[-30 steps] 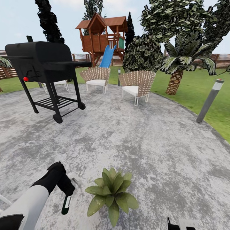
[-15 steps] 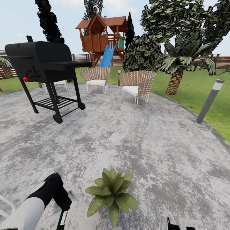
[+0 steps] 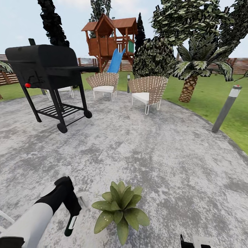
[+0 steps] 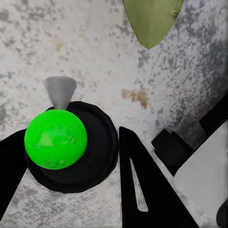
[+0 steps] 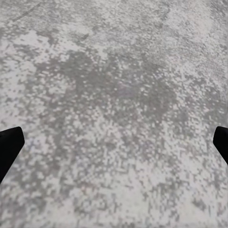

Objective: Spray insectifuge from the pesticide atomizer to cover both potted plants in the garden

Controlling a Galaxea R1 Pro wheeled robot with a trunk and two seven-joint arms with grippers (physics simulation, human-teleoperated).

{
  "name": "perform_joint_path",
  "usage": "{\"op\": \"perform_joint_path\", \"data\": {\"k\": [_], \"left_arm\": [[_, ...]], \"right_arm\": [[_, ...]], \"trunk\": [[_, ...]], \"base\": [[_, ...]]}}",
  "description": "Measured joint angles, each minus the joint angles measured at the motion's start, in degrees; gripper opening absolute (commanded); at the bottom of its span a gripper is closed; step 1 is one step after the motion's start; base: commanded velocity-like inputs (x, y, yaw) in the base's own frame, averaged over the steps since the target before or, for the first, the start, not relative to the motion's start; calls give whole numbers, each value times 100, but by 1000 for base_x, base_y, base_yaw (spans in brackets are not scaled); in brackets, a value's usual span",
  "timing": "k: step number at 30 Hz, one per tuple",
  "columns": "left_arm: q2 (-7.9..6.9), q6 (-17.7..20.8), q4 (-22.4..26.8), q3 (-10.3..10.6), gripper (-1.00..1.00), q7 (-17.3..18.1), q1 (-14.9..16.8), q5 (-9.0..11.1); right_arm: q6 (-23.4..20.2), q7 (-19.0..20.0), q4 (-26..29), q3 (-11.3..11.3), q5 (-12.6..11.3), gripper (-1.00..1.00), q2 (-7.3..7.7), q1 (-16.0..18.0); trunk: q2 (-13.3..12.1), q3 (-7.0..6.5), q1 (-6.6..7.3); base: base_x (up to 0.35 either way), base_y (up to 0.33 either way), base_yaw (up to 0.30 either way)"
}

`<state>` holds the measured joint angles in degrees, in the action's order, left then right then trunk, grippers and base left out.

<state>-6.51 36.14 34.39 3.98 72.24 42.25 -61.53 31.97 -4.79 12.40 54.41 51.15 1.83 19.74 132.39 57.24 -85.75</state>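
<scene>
Left gripper (image 3: 71,206): it is being held low at the near left of the patio, closed on the atomizer (image 3: 71,224) — the dark bottle with its white label strip is hanging below the black fingers, its base pointing at the ground.
Left wrist view: the fingers (image 4: 142,190) are being seen pressed against the atomizer's round dark body (image 4: 102,152); the pale grey nozzle cone (image 4: 60,91) is being pointed out over the stone, and a bright green ball (image 4: 56,138) is sitting over the top of the bottle.
Plant (image 3: 120,209): one potted rosette is resting on the patio (image 3: 155,162), near centre, just right of the atomizer; its leftmost leaf is lying close to the bottle, and whether they are touching cannot be told. A leaf tip (image 4: 151,19) is also being caught by the left wrist camera, beyond the nozzle.
Right gripper (image 5: 114,147): its jaws are being held wide apart, nothing between them — only dark fingertips (image 5: 9,147) at the two edges, with bare stone below. A small part of it is being seen at the near right edge of the head view (image 3: 193,242).
Far side: a black grill (image 3: 48,74) is standing at far left, two wicker chairs (image 3: 148,91) beyond the centre, a palm (image 3: 193,74) and a bollard lamp (image 3: 227,106) on the lawn at right, a wooden playhouse (image 3: 110,38) with a blue slide farther back.
</scene>
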Motion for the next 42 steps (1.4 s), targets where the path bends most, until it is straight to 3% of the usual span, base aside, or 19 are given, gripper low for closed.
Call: {"op": "perform_joint_path", "data": {"k": [4,8,14,15,18,24,33,36,38,39,41,42], "left_arm": [[-153,-130,-59,-27,-100,42,-73,31],[-250,-123,-482,-161,-100,-19,-87,136],[-256,-115,-571,-280,-100,-301,-139,162],[-255,-106,-573,-307,-100,-584,-254,234],[-237,-100,-566,-488,-100,-829,-269,346],[-194,-81,-562,-499,-100,-850,-269,346],[-176,-78,-573,-494,-100,-852,-290,351],[-51,-76,-567,-500,-100,-990,-297,361],[109,-69,-566,-503,-100,-1343,-297,377],[176,-68,-566,-503,-100,-1420,-297,379],[450,-57,-568,-506,-100,-1530,-298,404],[497,-68,-568,-503,-100,-1543,-298,382]], "right_arm": [[0,0,0,-2,0,100,0,0],[0,0,0,-2,0,100,0,-1],[8,5,2,-8,1,100,-17,-1],[9,8,2,-10,2,100,-33,-1],[10,9,1,-9,1,100,-35,-1],[3,9,-4,-8,0,100,-35,-1],[8,5,0,-8,-2,100,-44,0],[9,1,0,-8,-1,100,-44,3],[9,0,0,-8,-1,100,-44,0],[9,0,0,-8,0,100,-44,-1],[9,0,0,-8,-3,100,-40,-1],[9,0,0,-8,-2,100,-38,1]], "trunk": [[0,0,0],[0,0,0],[0,0,0],[0,1,0],[0,-1,0],[0,-18,0],[0,-21,0],[0,-21,0],[0,-21,0],[0,-21,0],[0,-21,0],[0,-21,0]], "base": [[0,0,0],[0,0,0],[0,0,0],[0,0,0],[0,0,-130],[0,221,-265],[0,201,-18],[0,4,0],[0,0,0],[0,0,0],[0,0,0],[0,0,0]]}}
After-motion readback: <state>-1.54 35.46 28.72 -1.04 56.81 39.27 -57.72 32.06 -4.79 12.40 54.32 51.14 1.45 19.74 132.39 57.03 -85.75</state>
